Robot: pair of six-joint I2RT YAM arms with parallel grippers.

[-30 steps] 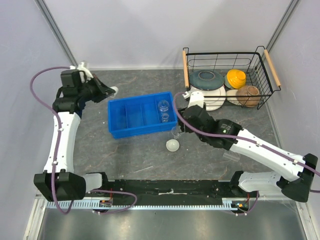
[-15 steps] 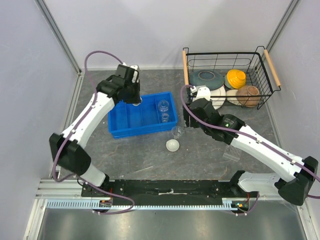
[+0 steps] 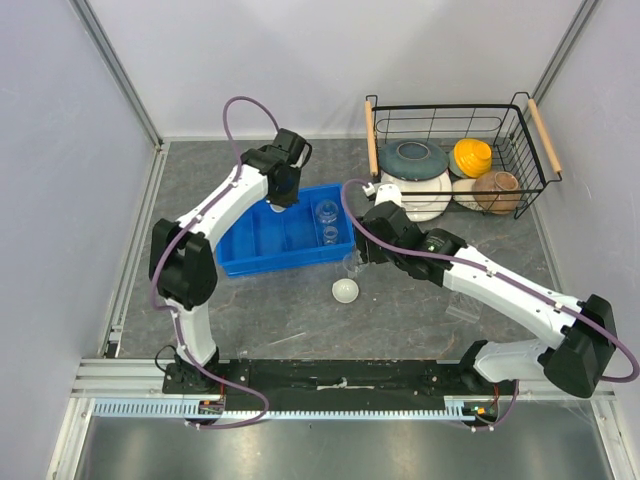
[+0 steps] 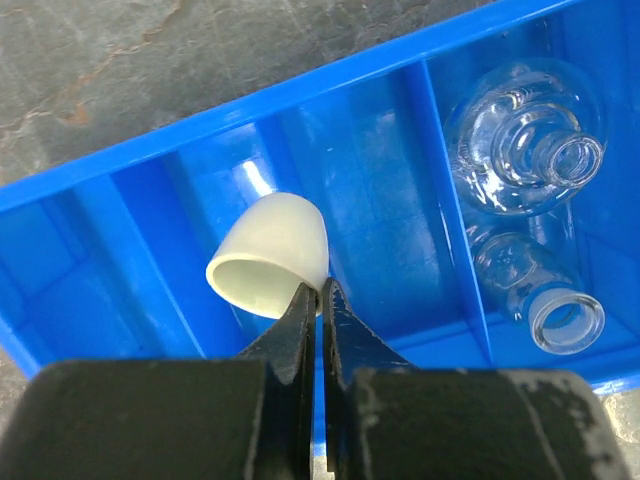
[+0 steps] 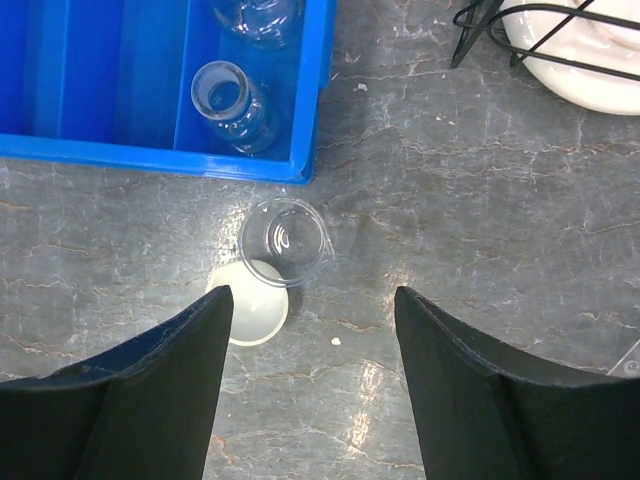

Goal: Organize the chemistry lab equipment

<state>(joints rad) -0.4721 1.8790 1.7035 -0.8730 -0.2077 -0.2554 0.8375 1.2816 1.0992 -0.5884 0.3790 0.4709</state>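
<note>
1. Swinging across from the far left corner since a second ago, the left gripper [image 3: 283, 196] is now hanging over the far edge of the blue tray [image 3: 232, 266].
2. Nearest the arm bases, the white dish [image 3: 345, 290] is lying on open table with bare stone all around its near side.
3. Just beyond it, the glass beaker [image 3: 351, 263] is standing upright, close to the tray's near wall; whether it is touching the dish is unclear.
4. The right gripper [image 3: 362, 256] is hovering above the beaker with its fingers spread wide and holding nothing.
5. The right wrist view is showing the right gripper [image 5: 308, 298] framing the beaker [image 5: 285, 240] and the dish [image 5: 250, 314], with room only on the right.
6. Two glass flasks [image 3: 327, 222] are sitting in the tray's right-hand compartment.
7. Only the left wrist view is showing the grip: the left gripper [image 4: 320, 291] is pinching the rim of the tiny white cup [image 4: 272, 255], fingers nearly together, with the cup tilted over the compartment beside the flasks [image 4: 527, 140].
8. Farthest back, the wire basket [image 3: 449, 108] is standing against the right rear corner, leaving a narrow gap to the tray.
</note>
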